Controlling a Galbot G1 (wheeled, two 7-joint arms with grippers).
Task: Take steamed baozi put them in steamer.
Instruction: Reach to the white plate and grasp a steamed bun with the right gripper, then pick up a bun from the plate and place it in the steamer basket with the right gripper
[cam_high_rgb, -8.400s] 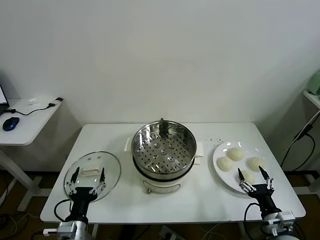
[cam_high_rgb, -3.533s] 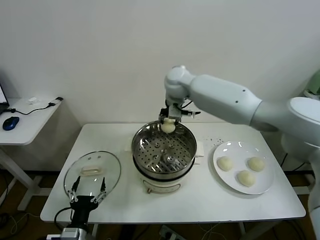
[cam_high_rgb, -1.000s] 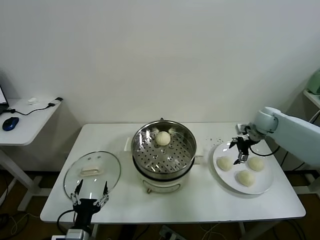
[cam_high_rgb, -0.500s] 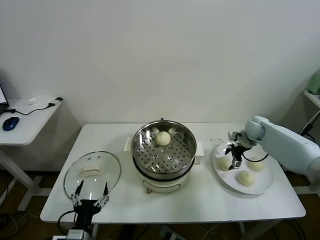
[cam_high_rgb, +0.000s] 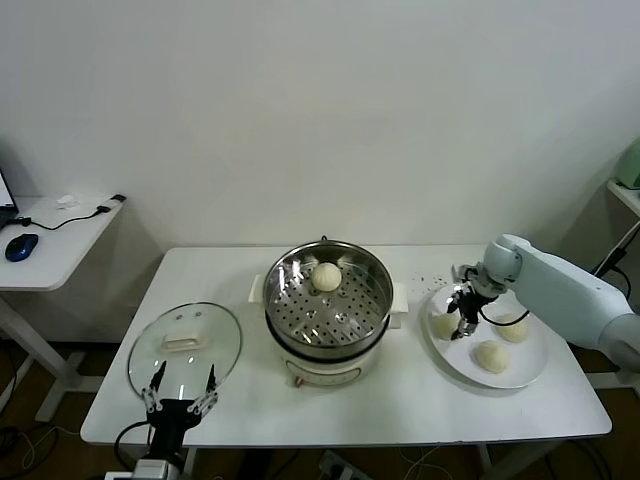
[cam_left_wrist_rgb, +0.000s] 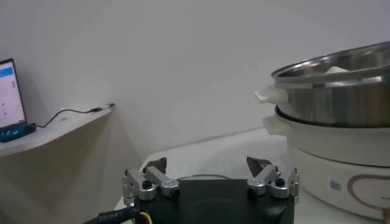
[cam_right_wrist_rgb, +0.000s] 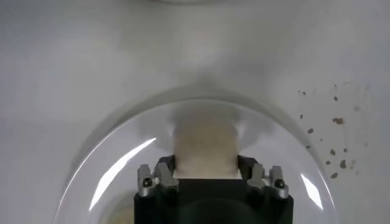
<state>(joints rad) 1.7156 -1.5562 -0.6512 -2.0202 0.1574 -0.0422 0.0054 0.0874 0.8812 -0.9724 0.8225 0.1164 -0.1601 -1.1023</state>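
Note:
One steamed baozi (cam_high_rgb: 326, 277) lies on the perforated tray at the back of the steel steamer (cam_high_rgb: 300, 322). Three more sit on the white plate (cam_high_rgb: 532, 365) to its right. My right gripper (cam_high_rgb: 461, 322) reaches down onto the plate's left side and is closing on the left baozi (cam_high_rgb: 442, 325). In the right wrist view that baozi (cam_right_wrist_rgb: 205, 145) is between the jaws of the right gripper (cam_right_wrist_rgb: 205, 165), still on the plate (cam_right_wrist_rgb: 116, 164). The other two baozi (cam_high_rgb: 513, 327) (cam_high_rgb: 491, 356) lie free. My left gripper (cam_high_rgb: 182, 386) waits open at the table's front left.
The glass lid (cam_high_rgb: 185, 345) with its white handle lies flat left of the steamer, just beyond the left gripper (cam_left_wrist_rgb: 210, 168). The steamer (cam_left_wrist_rgb: 341, 97) rises close on that gripper's side. Dark crumbs (cam_high_rgb: 430, 279) dot the table behind the plate. A side desk (cam_high_rgb: 50, 235) stands far left.
My right gripper moved left and down over the plate and is closing on the left baozi. The left arm has moved down a little.

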